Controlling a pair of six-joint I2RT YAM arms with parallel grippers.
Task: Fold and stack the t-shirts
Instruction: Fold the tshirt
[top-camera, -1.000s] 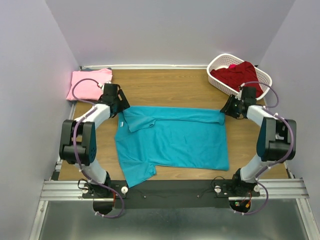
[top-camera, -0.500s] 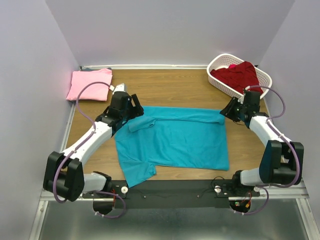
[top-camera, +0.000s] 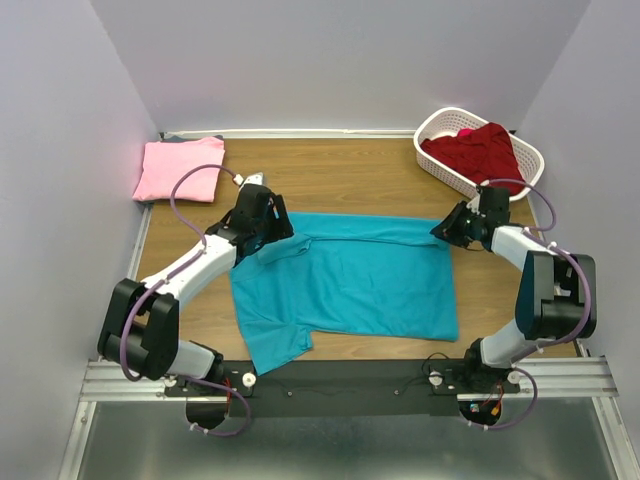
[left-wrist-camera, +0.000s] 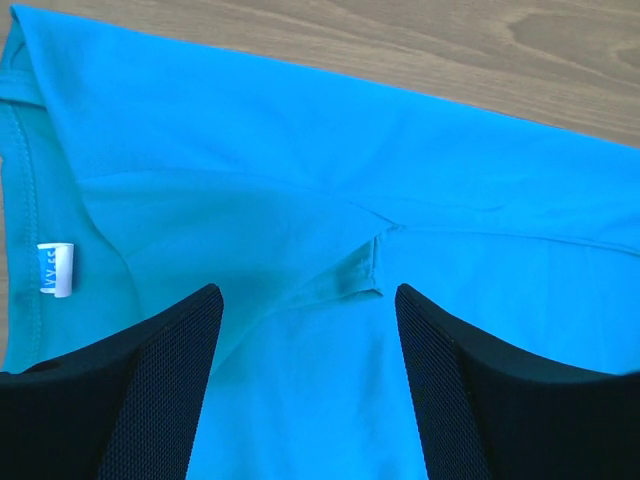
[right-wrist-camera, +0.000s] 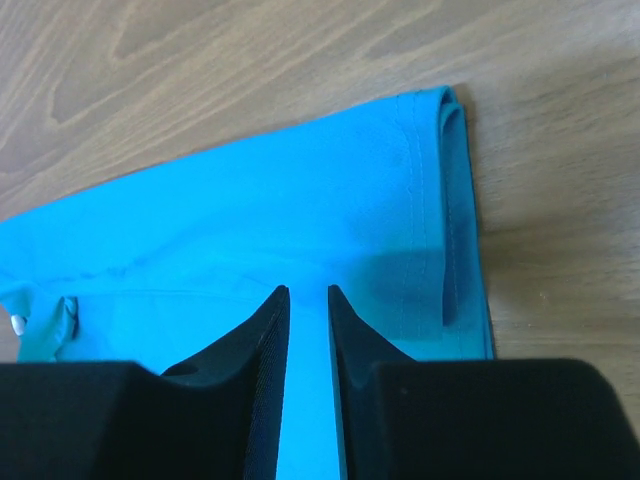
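Note:
A teal t-shirt (top-camera: 350, 285) lies spread on the wooden table, its far edge folded over. My left gripper (top-camera: 272, 232) hovers over its left sleeve and collar area. In the left wrist view it (left-wrist-camera: 308, 292) stands wide open above the teal cloth (left-wrist-camera: 250, 150), with nothing between the fingers. My right gripper (top-camera: 442, 230) is at the shirt's far right corner. In the right wrist view it (right-wrist-camera: 307, 290) shows only a narrow gap, with flat teal cloth (right-wrist-camera: 250, 200) beneath and nothing pinched. A folded pink t-shirt (top-camera: 180, 168) lies at the back left. A dark red t-shirt (top-camera: 478, 150) fills the basket.
The white slotted basket (top-camera: 436, 124) stands at the back right corner, close behind my right arm. Walls close in the table on the left, back and right. Bare wood (top-camera: 340, 175) shows between the teal shirt and the back wall.
My left gripper swung right from the shirt's far left corner to over the sleeve. The right gripper's jaws narrowed and it shifted slightly left at the far right corner.

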